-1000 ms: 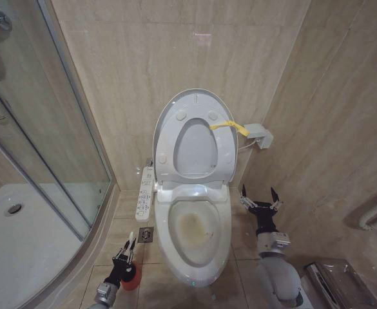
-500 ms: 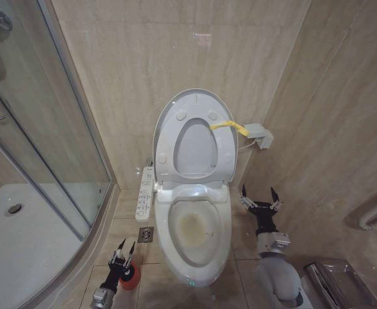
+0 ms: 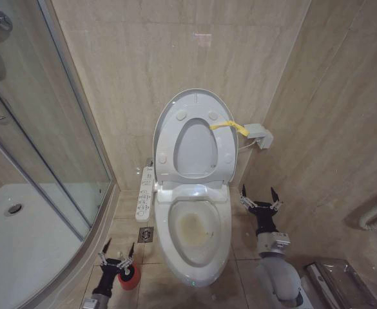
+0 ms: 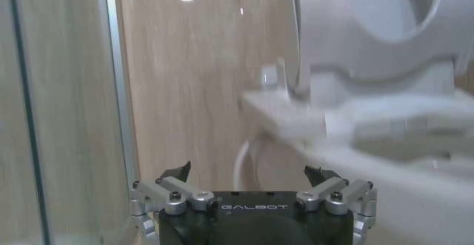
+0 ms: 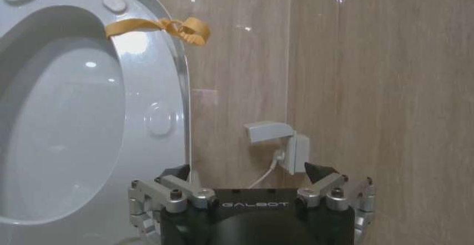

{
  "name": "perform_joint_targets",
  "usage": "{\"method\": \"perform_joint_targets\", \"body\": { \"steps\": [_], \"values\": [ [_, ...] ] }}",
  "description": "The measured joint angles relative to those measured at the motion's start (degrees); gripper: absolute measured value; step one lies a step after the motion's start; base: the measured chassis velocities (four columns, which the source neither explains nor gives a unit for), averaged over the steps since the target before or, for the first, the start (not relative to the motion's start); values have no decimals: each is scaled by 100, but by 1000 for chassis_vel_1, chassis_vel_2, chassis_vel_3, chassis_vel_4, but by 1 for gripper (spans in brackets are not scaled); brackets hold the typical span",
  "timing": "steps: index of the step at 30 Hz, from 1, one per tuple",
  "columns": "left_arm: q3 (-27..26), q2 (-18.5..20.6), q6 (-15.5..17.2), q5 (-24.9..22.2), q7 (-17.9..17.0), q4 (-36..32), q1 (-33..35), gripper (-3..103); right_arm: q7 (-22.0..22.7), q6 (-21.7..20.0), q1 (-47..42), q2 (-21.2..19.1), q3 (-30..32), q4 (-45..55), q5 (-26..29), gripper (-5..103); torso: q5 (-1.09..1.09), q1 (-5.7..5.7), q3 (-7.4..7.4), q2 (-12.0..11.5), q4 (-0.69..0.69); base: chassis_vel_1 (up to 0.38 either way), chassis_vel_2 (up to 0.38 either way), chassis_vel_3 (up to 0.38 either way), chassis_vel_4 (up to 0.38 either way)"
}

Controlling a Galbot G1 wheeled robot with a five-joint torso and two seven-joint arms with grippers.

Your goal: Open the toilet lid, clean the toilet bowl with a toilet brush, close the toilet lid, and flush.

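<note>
The lid point(image 3: 194, 138) stands up against the wall. The left gripper point(image 3: 116, 259), fingers wide, hangs over the red cup point(image 3: 129, 277). The right gripper point(image 3: 260, 196) waits wide beside the bowl point(image 3: 194, 235). The brush looks light and thin; pinch its stick.

From where I stand there is one toilet bowl point(image 3: 194, 235), and one toilet lid point(image 3: 194, 132) raised against the wall together with one seat ring point(image 3: 196, 147). One yellow loop tag point(image 3: 229, 126) hangs from the lid. One long button panel point(image 3: 145, 193) runs beside the bowl, one red holder cup point(image 3: 129, 278) sits on the floor, and one floor drain point(image 3: 145, 234). One white wall box point(image 3: 258, 135). Two robot hands: the left hand point(image 3: 118, 253) and the right hand point(image 3: 259, 196), both spread open.
</note>
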Motion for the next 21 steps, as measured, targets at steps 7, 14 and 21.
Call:
{"method": "perform_joint_targets", "body": {
  "steps": [7, 14, 21],
  "values": [
    [-489, 36, 418, 157, -91, -1539, 836, 100, 1, 0, 0, 0, 0, 0, 0, 100, -1, 0, 0, 0, 0, 0, 0, 0, 0],
    [-1106, -48, 1018, 290, -170, -3246, 1948, 100, 1, 0, 0, 0, 0, 0, 0, 100, 0, 0, 0, 0, 0, 0, 0, 0, 0],
    [-1480, -172, 1612, -165, -187, -4358, 2689, 100, 1, 0, 0, 0, 0, 0, 0, 100, 0, 0, 0, 0, 1, 0, 0, 0, 0]
  ]
}}
